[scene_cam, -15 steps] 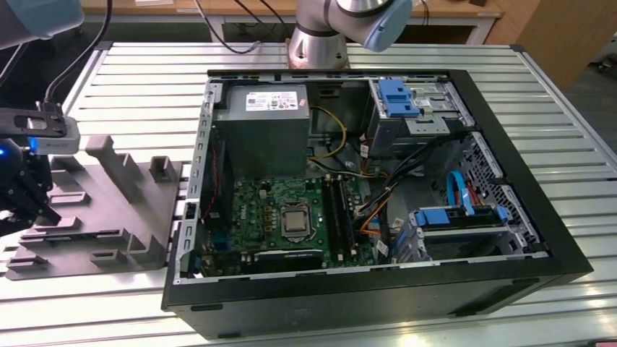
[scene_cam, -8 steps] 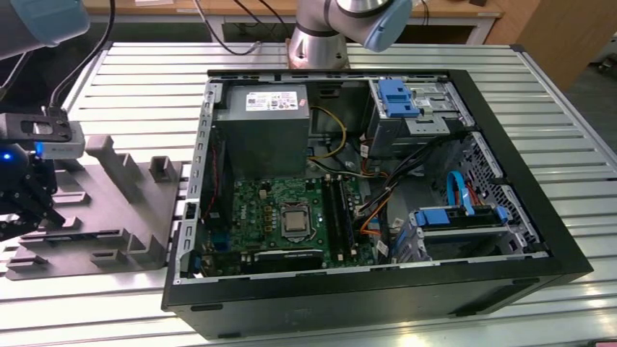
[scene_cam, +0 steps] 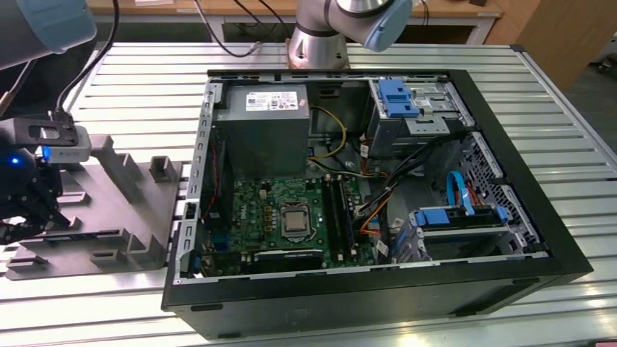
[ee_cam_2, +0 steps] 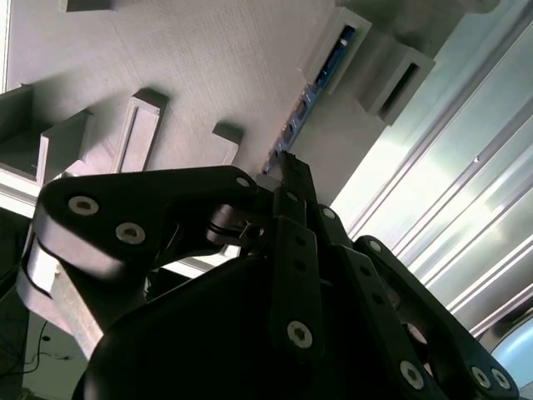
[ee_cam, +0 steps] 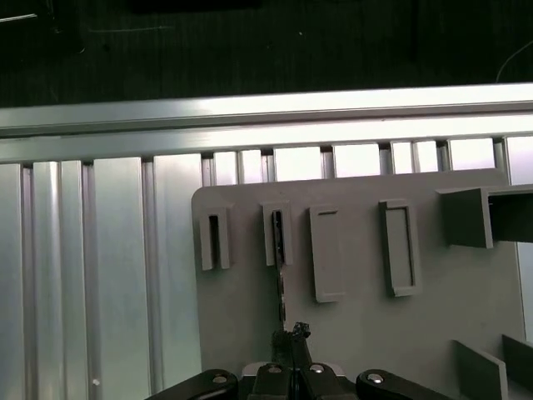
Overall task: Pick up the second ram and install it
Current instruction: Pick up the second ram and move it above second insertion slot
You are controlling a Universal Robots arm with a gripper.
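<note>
The second ram (ee_cam: 279,275) is a thin dark board seen edge-on, standing in a narrow slot of the grey fixture plate (ee_cam: 358,333). Its blue-green edge (ee_cam_2: 321,79) runs from the slot to my fingertips. My gripper (ee_cam: 288,337) (ee_cam_2: 287,164) sits at the stick's near end with its black fingers (ee_cam_2: 293,250) drawn together with nothing between them. In the exterior view my gripper (scene_cam: 24,210) hangs over the fixture (scene_cam: 115,210) at the exterior view's left, away from the open computer case (scene_cam: 501,210).
The case lies on its side on a slatted metal table (scene_cam: 144,94). Inside it are the green motherboard (scene_cam: 279,213), black memory slots (scene_cam: 337,210), a power supply (scene_cam: 262,123), cables and blue drive brackets (scene_cam: 397,97). Other holders rise from the fixture (ee_cam: 398,246).
</note>
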